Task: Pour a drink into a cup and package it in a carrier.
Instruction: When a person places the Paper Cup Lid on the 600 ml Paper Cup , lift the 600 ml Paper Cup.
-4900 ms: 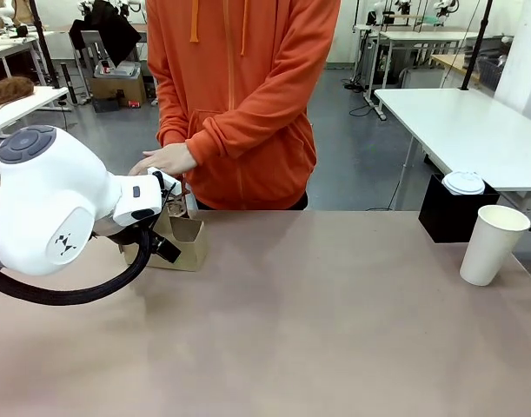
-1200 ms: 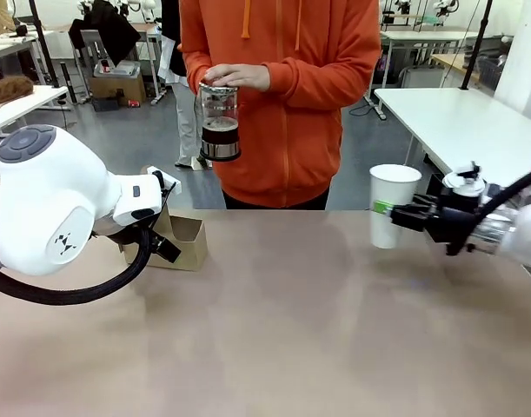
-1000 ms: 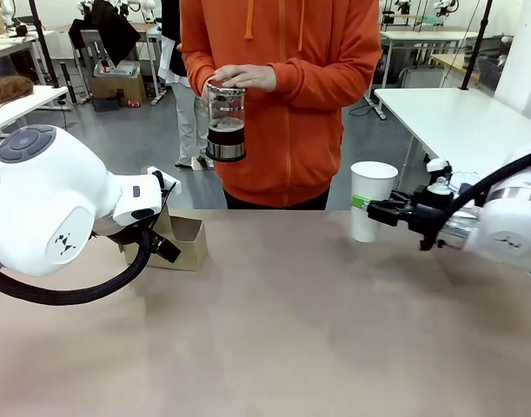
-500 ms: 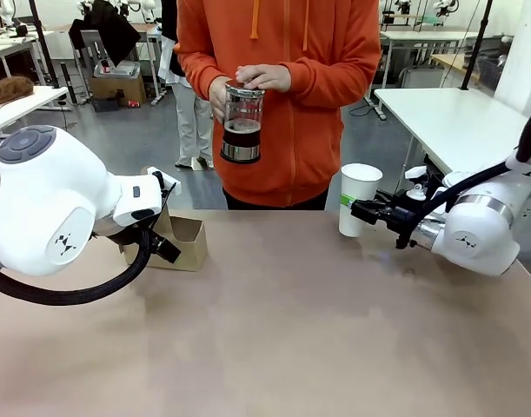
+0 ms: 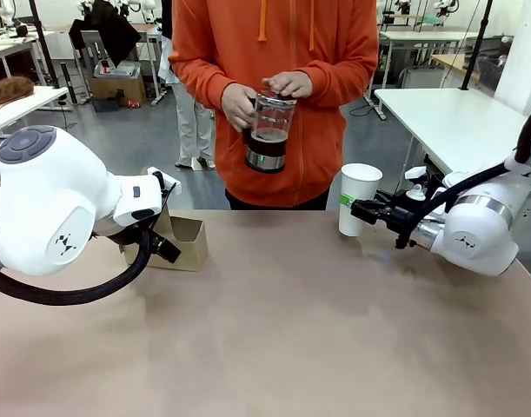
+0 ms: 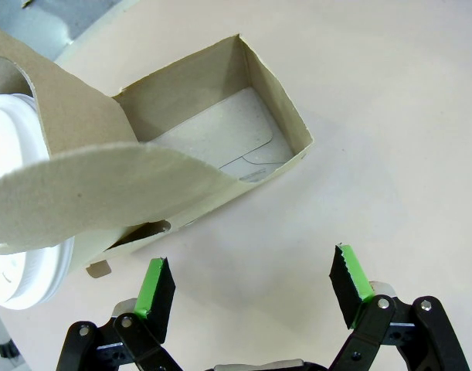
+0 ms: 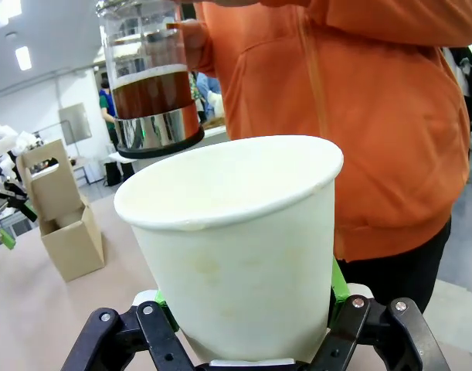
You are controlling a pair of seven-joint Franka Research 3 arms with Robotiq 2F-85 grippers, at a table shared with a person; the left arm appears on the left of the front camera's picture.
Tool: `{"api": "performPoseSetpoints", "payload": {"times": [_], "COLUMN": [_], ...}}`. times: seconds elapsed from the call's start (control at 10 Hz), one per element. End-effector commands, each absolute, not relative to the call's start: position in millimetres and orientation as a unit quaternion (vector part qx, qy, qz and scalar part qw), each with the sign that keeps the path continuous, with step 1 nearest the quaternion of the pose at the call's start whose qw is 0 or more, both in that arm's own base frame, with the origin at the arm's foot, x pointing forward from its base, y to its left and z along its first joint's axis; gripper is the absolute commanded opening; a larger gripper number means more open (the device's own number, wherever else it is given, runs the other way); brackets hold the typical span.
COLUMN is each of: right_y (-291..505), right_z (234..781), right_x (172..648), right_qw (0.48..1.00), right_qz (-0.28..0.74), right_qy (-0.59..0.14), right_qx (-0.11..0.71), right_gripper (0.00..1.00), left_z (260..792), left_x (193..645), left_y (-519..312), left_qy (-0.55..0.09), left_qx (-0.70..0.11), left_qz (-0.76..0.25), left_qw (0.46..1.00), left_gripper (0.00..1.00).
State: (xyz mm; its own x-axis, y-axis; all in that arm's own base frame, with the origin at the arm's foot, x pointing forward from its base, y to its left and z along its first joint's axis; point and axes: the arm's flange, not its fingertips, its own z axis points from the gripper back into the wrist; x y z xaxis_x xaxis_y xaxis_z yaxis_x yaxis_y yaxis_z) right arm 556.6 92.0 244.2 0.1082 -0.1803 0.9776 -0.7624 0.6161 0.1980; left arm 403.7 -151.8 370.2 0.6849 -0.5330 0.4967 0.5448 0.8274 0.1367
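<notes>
The cup [image 5: 360,198] stands upright at the far side of the bench [image 5: 291,339], a little right of centre, its middle pinched between the green pads of the right tool [image 5: 369,209]. Whether its base touches the bench or hangs just above it, I cannot tell. It is thin paper, so it is probably very light and soft in the wall. A hard squeeze would likely dent it oval, and once filled it will be heavier and apt to slop. The sound place to hold it seems to be where the pads sit now, around the middle of the body. There the upward flare should keep it from sliding down through the pads.

Above and beside it, a person's hands [image 5: 290,84] hold the glass jug [image 5: 268,132] of dark drink, one on the lid and one at the side. It is not yet over the rim. Glass is brittle and smooth, and the load looks weighty.

Well apart on the left sits the cardboard carrier [image 6: 243,147], light and easily bent. The left tool [image 6: 251,282] hovers beside it with its pads spread wide, holding nothing.
</notes>
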Motion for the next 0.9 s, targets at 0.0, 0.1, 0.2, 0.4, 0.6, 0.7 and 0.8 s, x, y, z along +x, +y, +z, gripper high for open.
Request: {"api": "performPoseSetpoints", "payload": {"times": [0.0,0.1,0.2,0.4,0.6,0.7,0.8], "right_y": [93.2,93.2,93.2,93.2,93.2,93.2,93.2], "right_z": [244.6,244.6,244.6,244.6,244.6,244.6,244.6], "right_x": [555.8,555.8,555.8,555.8,555.8,555.8,555.8], "right_qw": [0.644,0.644,0.644,0.644,0.644,0.644,0.644], "right_qz": [0.224,0.224,0.224,0.224,0.224,0.224,0.224], "right_qy": [-0.627,-0.627,-0.627,-0.627,-0.627,-0.627,-0.627], "right_qx": [0.376,0.376,0.376,0.376,0.376,0.376,0.376], "right_gripper": [0.80,0.80,0.80,0.80,0.80,0.80,0.80], "left_z": [370.5,370.5,370.5,370.5,370.5,370.5,370.5], "left_x": [403.5,403.5,403.5,403.5,403.5,403.5,403.5], "left_y": [-151.6,-151.6,-151.6,-151.6,-151.6,-151.6,-151.6], "left_qy": [-0.267,-0.267,-0.267,-0.267,-0.267,-0.267,-0.267], "left_qx": [-0.012,-0.012,-0.012,-0.012,-0.012,-0.012,-0.012], "left_qz": [-0.294,-0.294,-0.294,-0.294,-0.294,-0.294,-0.294], "left_qw": [0.918,0.918,0.918,0.918,0.918,0.918,0.918], "left_gripper": [1.00,1.00,1.00,1.00,1.00,1.00,1.00]}}
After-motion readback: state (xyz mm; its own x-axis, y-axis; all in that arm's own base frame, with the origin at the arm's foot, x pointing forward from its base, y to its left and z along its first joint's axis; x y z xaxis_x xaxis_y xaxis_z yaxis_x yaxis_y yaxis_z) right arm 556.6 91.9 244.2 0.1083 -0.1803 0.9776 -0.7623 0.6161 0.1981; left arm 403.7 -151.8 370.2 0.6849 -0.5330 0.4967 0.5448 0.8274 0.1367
